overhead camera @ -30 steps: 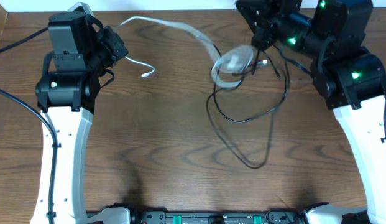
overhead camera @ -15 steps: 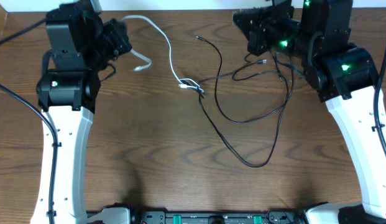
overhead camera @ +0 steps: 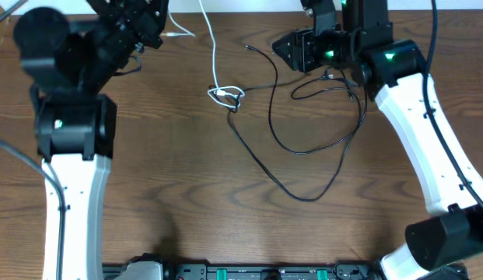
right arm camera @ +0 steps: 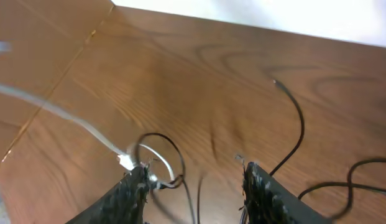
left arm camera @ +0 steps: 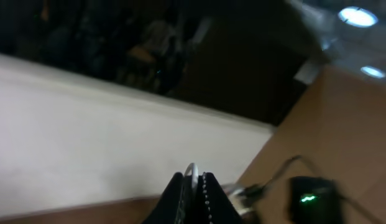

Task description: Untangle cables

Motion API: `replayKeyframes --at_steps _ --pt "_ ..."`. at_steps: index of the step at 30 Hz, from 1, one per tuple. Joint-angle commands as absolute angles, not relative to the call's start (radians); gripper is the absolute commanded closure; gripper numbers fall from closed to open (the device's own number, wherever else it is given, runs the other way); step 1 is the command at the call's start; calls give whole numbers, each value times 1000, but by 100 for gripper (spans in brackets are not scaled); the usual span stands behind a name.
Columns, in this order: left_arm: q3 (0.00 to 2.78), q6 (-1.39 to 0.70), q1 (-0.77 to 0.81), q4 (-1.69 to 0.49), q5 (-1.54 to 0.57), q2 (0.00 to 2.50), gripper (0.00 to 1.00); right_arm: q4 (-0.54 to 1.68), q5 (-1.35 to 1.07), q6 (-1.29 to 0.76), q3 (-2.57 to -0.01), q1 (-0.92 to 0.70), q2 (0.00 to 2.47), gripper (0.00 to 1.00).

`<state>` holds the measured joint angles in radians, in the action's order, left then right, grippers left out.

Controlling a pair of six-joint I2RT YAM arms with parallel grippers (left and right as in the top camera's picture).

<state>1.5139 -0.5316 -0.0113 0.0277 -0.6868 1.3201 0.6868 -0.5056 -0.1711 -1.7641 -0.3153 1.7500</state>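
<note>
The short cable (overhead camera: 215, 54) runs from the table's (overhead camera: 187, 202) back edge to a central knot (overhead camera: 227, 96); long cables (overhead camera: 303, 148) loop to its right.

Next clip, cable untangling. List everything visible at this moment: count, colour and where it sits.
white cable: one, white, runs from the top edge down toward mid-table, left of centre.
black cables: at least two, black, looped across the centre and upper right; exact count unclear where they cross.
knot: one, white and black strands looped together, at the white cable's lower end.
table: one, brown wood, under everything.
left arm: one, white and black, left side; jaws shut on the white cable near the top edge.
right arm: one, white and black, right side; jaws open at the upper right, holding nothing.
</note>
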Motion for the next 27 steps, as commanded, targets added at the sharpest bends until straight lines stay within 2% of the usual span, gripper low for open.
replayKeyframes --at_steps 1,5,8,15,17,20,27 --pt "1525 -639 -14 105 -719 1270 92 677 -595 -163 -1767 -323 1781 53" --pt "1525 -686 -14 184 -718 1256 92 667 -675 -150 -1767 -323 1818 53" --pt "1525 -694 -14 192 -718 1257 92 654 -841 23 -1767 -323 1831 53" --pt "1525 -705 -14 173 -719 1262 92 678 -905 278 -1767 -330 1835 48" --pt "1525 -720 -14 173 -719 1262 93 707 -912 364 -1767 -353 1840 43" --pt "1525 -720 -14 173 -719 1262 92 706 -912 403 -1767 -383 1856 41" --pt "1525 -720 -14 159 -722 1262 93 591 -900 351 -1767 -420 1954 43"
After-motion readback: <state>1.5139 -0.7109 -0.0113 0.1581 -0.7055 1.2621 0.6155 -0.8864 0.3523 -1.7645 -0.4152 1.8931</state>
